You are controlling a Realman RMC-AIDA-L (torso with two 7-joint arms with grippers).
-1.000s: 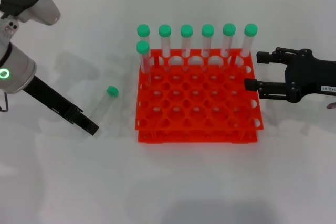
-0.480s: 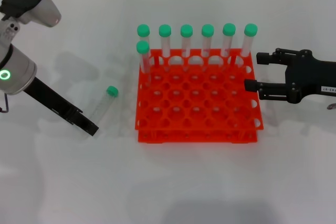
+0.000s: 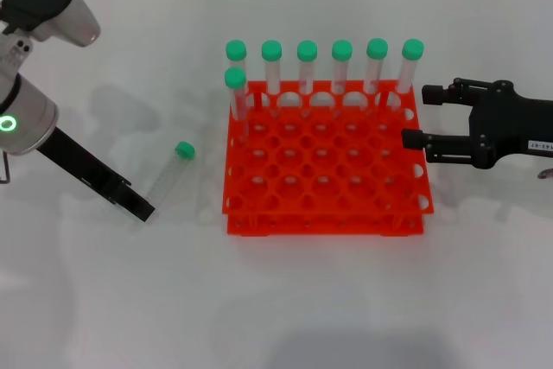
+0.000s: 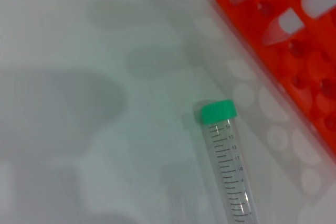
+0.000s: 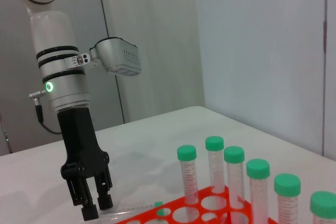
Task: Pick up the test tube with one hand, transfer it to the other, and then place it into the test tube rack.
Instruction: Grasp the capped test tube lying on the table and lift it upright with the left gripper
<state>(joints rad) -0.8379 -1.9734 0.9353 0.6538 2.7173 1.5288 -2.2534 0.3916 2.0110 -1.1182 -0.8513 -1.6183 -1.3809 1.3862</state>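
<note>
The test tube (image 3: 169, 170), clear with a green cap, lies flat on the white table left of the orange-red test tube rack (image 3: 328, 213). In the left wrist view the tube (image 4: 228, 166) lies with the rack's corner (image 4: 294, 51) beyond it. My left gripper (image 3: 140, 208), black and unlabelled, hangs low over the tube's lower end, fingers about it. The right wrist view shows this left gripper (image 5: 98, 207) with its fingers slightly apart and the tube's lower end between them. My right gripper (image 3: 416, 116), with a white label, hovers open at the rack's right edge, empty.
Several green-capped tubes (image 3: 341, 66) stand upright along the rack's back row, and one more (image 3: 235, 92) stands at the left end of the second row. White table surface stretches in front of the rack and around the lying tube.
My left gripper has shifted slightly to the left and down, over the lying tube's lower end. The tube, the rack and the right arm have not moved.
</note>
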